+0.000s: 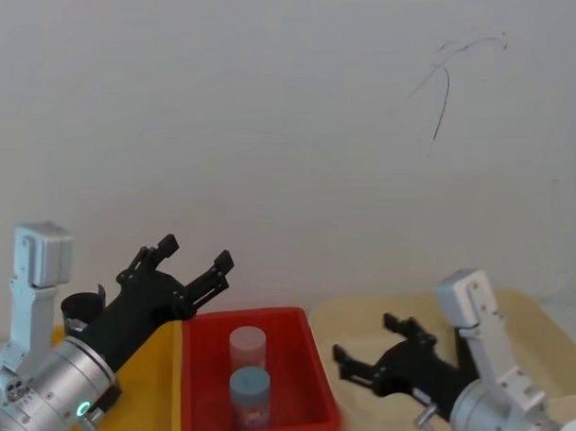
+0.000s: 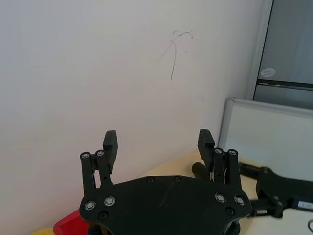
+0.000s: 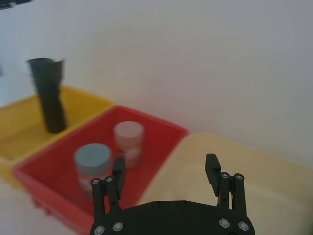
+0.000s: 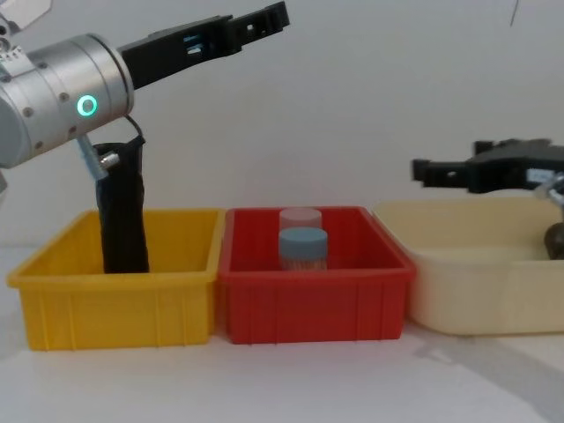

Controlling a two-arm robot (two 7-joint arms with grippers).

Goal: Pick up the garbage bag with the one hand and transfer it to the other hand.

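Nearest to us sit three bins in a row: yellow bin (image 4: 115,308) on the left, red bin (image 4: 313,308) in the middle, cream bin (image 4: 476,295) on the right. In the yellow one stands the garbage bag (image 4: 123,220), roughly upright at the back. The red one holds a blue-lidded jar (image 4: 303,249) with a pink-lidded jar (image 4: 300,217) just behind it.

Higher up, the left gripper (image 1: 195,255) hangs over the yellow and red bins, fingers spread and empty. The right gripper (image 1: 365,338) hovers over the cream bin, fingers apart too.

From the chest we get the bag's side, its top crossed by the left arm. The right wrist view gives us its open rim.
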